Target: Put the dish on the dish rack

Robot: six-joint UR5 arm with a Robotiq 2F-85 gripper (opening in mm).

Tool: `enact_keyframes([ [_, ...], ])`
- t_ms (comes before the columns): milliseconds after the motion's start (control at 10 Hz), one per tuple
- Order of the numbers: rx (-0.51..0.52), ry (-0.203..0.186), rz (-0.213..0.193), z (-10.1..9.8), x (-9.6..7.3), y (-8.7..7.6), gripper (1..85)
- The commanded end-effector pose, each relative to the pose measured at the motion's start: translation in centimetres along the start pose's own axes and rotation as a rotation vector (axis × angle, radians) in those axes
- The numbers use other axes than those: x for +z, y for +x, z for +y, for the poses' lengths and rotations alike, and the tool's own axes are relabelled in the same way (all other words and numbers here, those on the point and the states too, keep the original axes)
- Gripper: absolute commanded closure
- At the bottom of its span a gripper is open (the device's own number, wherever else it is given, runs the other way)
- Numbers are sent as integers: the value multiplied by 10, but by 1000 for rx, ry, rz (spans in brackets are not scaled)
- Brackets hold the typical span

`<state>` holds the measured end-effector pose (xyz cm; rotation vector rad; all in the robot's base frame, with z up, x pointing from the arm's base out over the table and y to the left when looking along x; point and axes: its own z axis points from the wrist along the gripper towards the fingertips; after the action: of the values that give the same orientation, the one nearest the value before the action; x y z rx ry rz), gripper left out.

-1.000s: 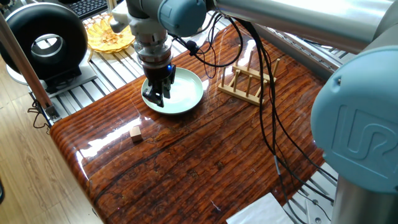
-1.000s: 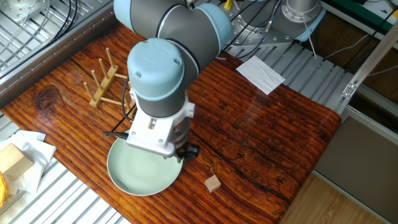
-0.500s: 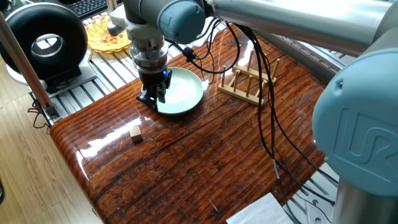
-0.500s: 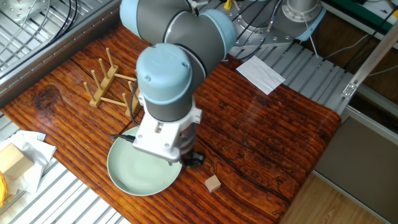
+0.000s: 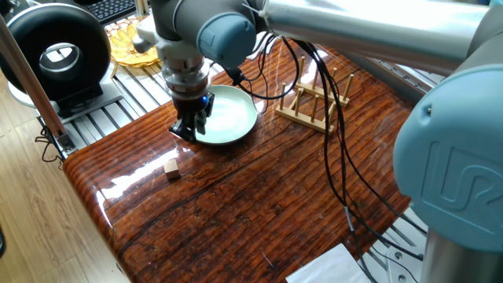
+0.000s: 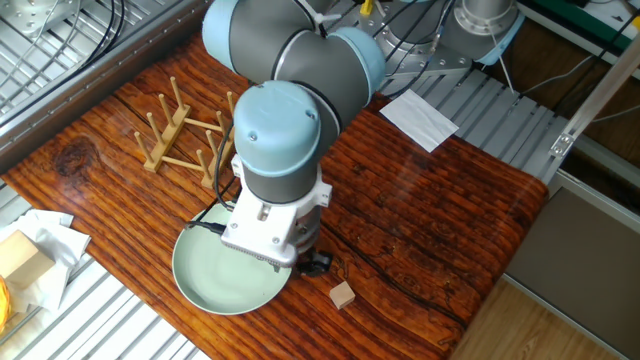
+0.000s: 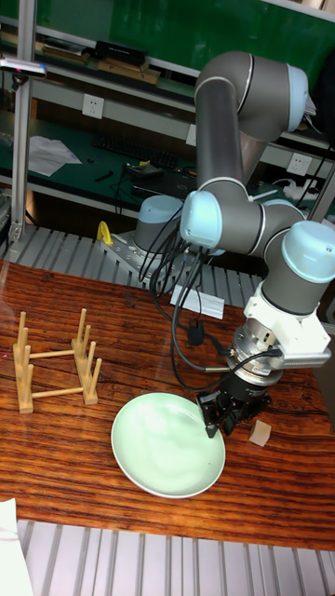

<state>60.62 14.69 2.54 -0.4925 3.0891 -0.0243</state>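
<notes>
Gripper (image 5: 191,126) parked right at the dish (image 5: 227,115) rim

The dish sits flat on the desk (image 5: 259,196), near the edge, with the rack (image 5: 312,104) standing apart from it and holding nothing. Gripper fingers straddle the plate's edge on the side toward the little wooden cube (image 5: 171,167), but honestly can't tell if they're clamped on it or loose.

Pale green dish (image 6: 215,280) on the wooden table (image 6: 440,220), arm's wrist over its rim, dish rack (image 6: 185,135) behind, small cube (image 6: 342,294) beside.
</notes>
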Motion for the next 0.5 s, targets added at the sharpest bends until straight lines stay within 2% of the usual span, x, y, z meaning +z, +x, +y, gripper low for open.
enact_keyframes([
  [0,4,9,-7,-2,3,-3,583],
  [400,-3,22,-7,-5,5,-3,640],
])
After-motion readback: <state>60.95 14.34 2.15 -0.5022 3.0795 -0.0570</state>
